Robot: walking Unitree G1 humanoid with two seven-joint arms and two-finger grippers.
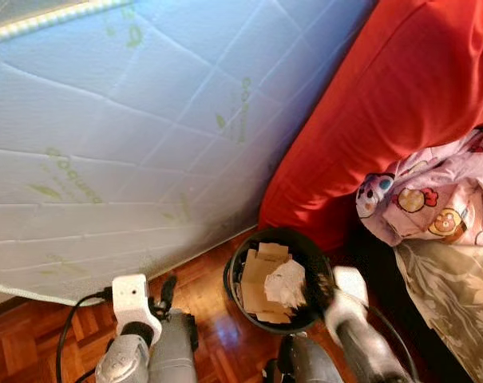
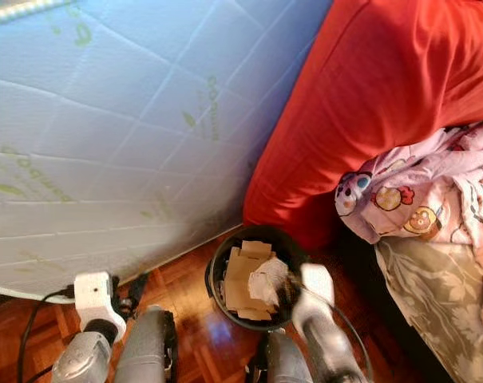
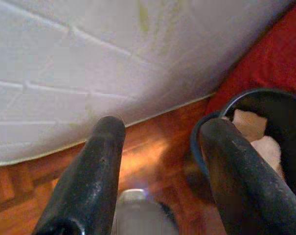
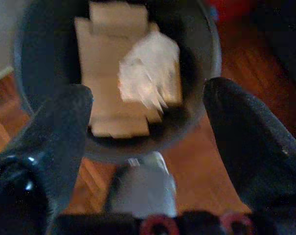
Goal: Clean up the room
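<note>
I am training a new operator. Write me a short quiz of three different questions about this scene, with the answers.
1. True or false: the black bin stands on the wooden floor beside the white mattress.
2. What lies in the bin? A) bottles B) cardboard pieces and a crumpled white paper C) socks
3. Fill in: the right hand is above the bin, and its fingers are ____.

Key: 1 true; 2 B; 3 open. The left hand is also open, low over the floor next to the bin.
</note>
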